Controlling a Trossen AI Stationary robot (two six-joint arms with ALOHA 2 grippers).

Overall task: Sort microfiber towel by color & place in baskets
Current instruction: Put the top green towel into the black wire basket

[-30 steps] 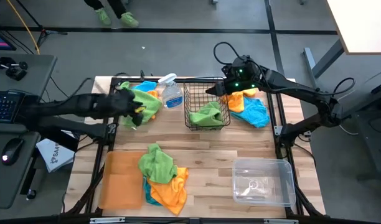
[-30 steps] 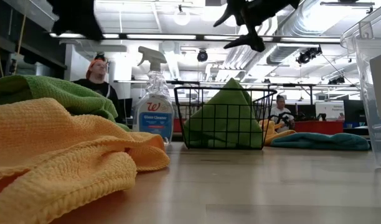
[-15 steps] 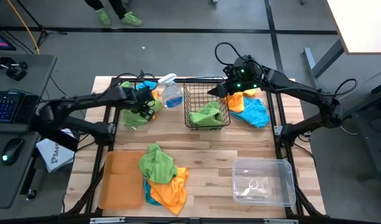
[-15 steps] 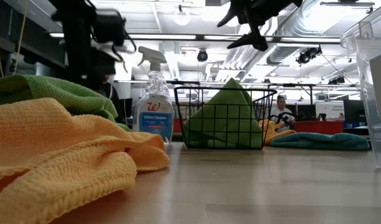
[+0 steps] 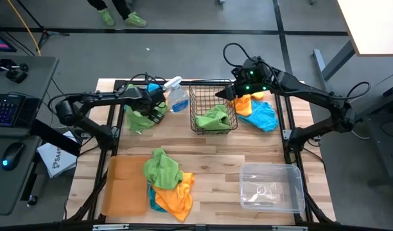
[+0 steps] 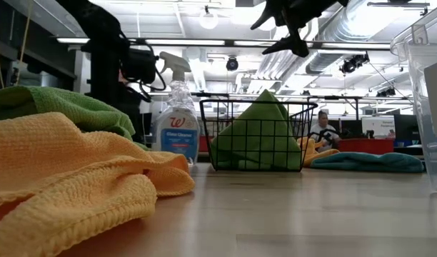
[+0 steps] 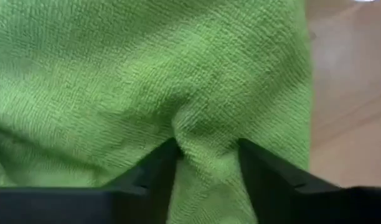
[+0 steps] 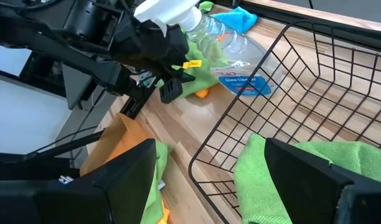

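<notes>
My left gripper (image 5: 154, 110) is down on the far-left heap, closing on a lime green towel (image 5: 139, 117) that lies beside the spray bottle (image 5: 177, 97); that towel (image 7: 147, 81) fills the left wrist view. My right gripper (image 5: 225, 94) hangs open above the far right corner of the black wire basket (image 5: 195, 96), its fingers wide apart (image 8: 209, 180). A green towel (image 5: 213, 118) lies bunched in the basket. Orange and turquoise towels (image 5: 257, 111) lie right of the basket. A mixed heap of green, orange and turquoise towels (image 5: 167, 183) rests on the near table. My left gripper is closing its two fingers, still apart, on a raised fold of the green towel (image 7: 206, 134). It comes from above, slanting in from the table's left. The towel lies on the heap and on the table around the fold; how many layers will be caught, I cannot tell.
The orange-brown tray (image 5: 122, 189) lies at the near left, partly under the mixed heap. The clear bin (image 5: 271, 187) stands at the near right. Bare wood shows between the basket and the bin. A desk with keyboard and mouse sits left of the table.
My left arm has swung toward the table's right along the far edge and come down onto the green towel by the spray bottle, and is now closing its fingers on a fold of it. The towel has bunched up under the gripper.
</notes>
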